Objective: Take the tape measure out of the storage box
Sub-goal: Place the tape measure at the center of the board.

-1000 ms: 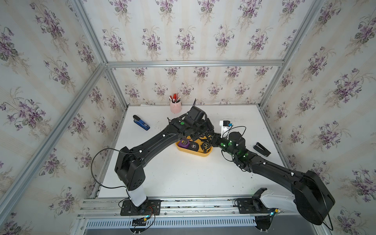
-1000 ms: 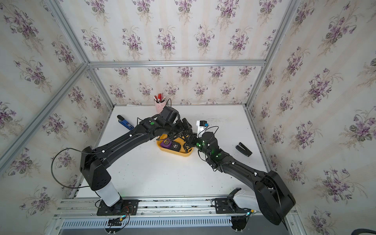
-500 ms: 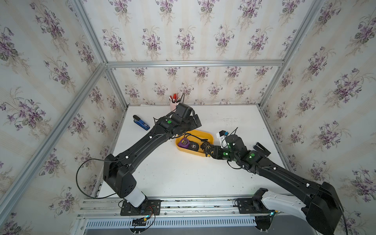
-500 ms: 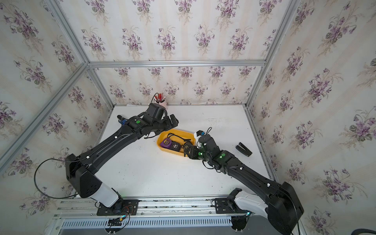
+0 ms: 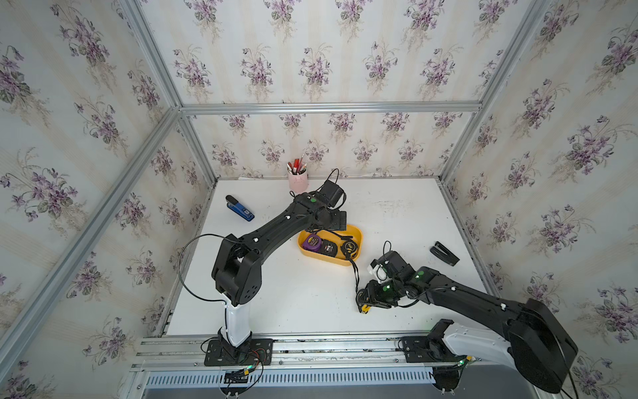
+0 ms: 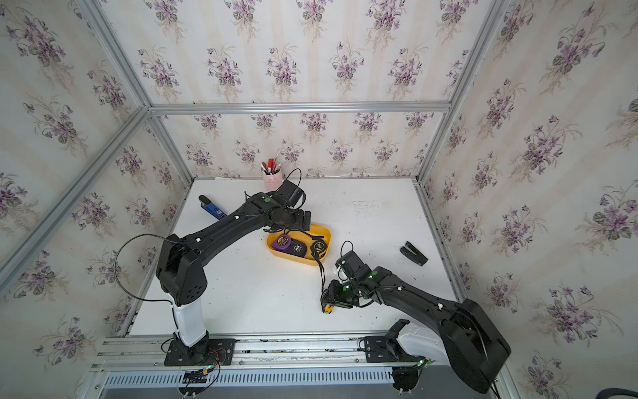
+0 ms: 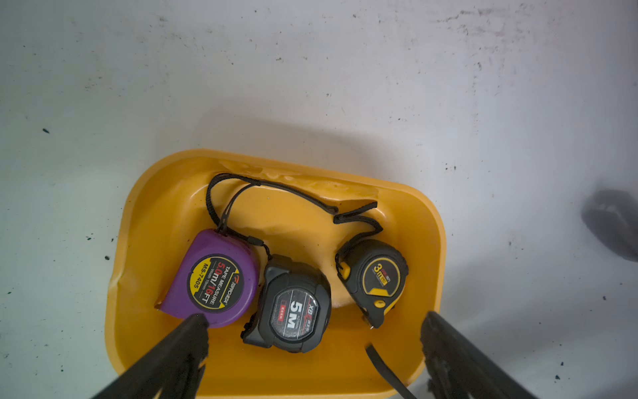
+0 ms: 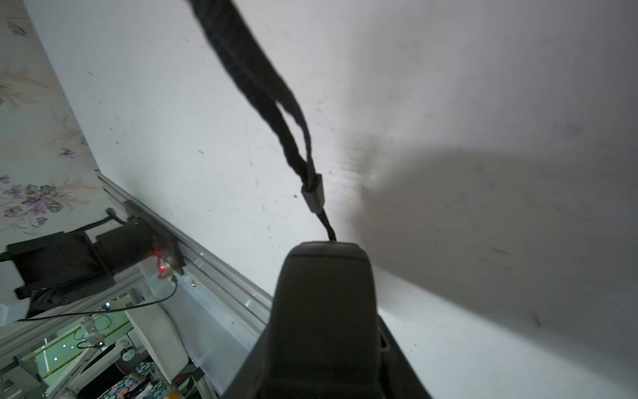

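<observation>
Right gripper (image 5: 366,301) is clenched on a black-and-yellow tape measure (image 5: 364,308), lower centre-right in both top views; it is out of the storage box (image 5: 328,259) and low over the worktop (image 5: 397,214), but I can't tell whether it touches. Its black strap (image 5: 354,273) runs up from the gripper to the box's lower right corner. In the right wrist view the tape measure (image 8: 321,293) fills the lower centre as a dark body, the strap (image 8: 262,86) leading off to the top of the frame past a small clasp; blurred, no markings readable. Left gripper (image 5: 336,221) is released, jaws wide apart, hanging over the box's upper edge in the top views and holding nothing. Left wrist view: both fingers (image 7: 179,352) come in from the bottom of the frame, with the box (image 7: 438,248) in the middle. Three units lie flat in the box in a row: purple tape measure (image 7: 214,279) at left, black 5M tape measure (image 7: 293,307) in the middle and touching it, black-and-yellow 3m tape measure (image 7: 374,279) at right, slightly apart. Elsewhere on the worktop: pink pen cup (image 5: 298,181) at upper centre, blue stapler (image 5: 240,208) at upper left, black stapler (image 5: 444,253) at right, all well apart from the box.
</observation>
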You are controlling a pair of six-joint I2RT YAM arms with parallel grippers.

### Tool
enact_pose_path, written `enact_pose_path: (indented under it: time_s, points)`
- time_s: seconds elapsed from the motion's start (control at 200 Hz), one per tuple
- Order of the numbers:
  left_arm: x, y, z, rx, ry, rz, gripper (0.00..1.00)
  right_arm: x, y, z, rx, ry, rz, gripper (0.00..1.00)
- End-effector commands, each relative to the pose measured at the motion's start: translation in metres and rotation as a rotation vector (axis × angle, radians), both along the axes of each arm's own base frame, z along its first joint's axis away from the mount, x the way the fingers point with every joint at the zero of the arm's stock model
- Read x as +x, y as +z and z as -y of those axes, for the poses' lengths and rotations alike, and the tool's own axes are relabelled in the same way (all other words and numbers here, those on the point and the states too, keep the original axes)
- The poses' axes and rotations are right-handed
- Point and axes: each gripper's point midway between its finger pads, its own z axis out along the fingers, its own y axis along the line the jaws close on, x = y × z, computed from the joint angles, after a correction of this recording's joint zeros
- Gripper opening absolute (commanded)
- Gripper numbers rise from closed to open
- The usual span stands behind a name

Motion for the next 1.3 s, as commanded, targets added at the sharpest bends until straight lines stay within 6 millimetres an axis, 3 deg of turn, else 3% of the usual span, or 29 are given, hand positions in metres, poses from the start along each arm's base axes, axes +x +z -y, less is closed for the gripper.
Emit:
enact_pose_path:
  time_s: [0.0,0.135,0.325,0.619,0.774,0.884,0.969,1.044,1.299]
  points:
    - [-0.010,-0.010,-0.005,0.051,-0.044,-0.028,0.98,-0.014,-0.013,0.005,-0.018,0.012,-0.071,0.22]
    - [-0.015,-0.017,-0.005,0.065,-0.050,-0.041,0.98,-0.009,-0.010,0.005,-0.034,0.025,-0.045,0.23]
    - [-0.021,-0.025,-0.002,0.120,-0.092,-0.066,0.98,-0.010,-0.021,0.010,-0.086,0.028,-0.067,0.24]
    - [-0.032,-0.043,-0.006,0.202,-0.125,-0.113,0.98,0.024,-0.014,0.015,-0.173,-0.026,0.069,0.25]
    - [-0.033,-0.045,-0.005,0.195,-0.119,-0.111,0.98,0.022,-0.019,0.021,-0.197,-0.033,0.071,0.29]
    - [-0.033,-0.047,-0.003,0.187,-0.127,-0.116,0.98,0.020,-0.020,0.025,-0.207,-0.033,0.070,0.41]
    - [-0.033,-0.049,-0.002,0.186,-0.129,-0.122,0.98,0.021,-0.018,0.027,-0.217,-0.038,0.083,0.62]
    - [-0.034,-0.050,-0.001,0.186,-0.130,-0.125,0.99,0.022,-0.016,0.030,-0.228,-0.043,0.094,0.74]
    - [-0.036,-0.051,-0.002,0.188,-0.137,-0.130,0.98,0.027,-0.012,0.047,-0.308,-0.075,0.139,0.84]
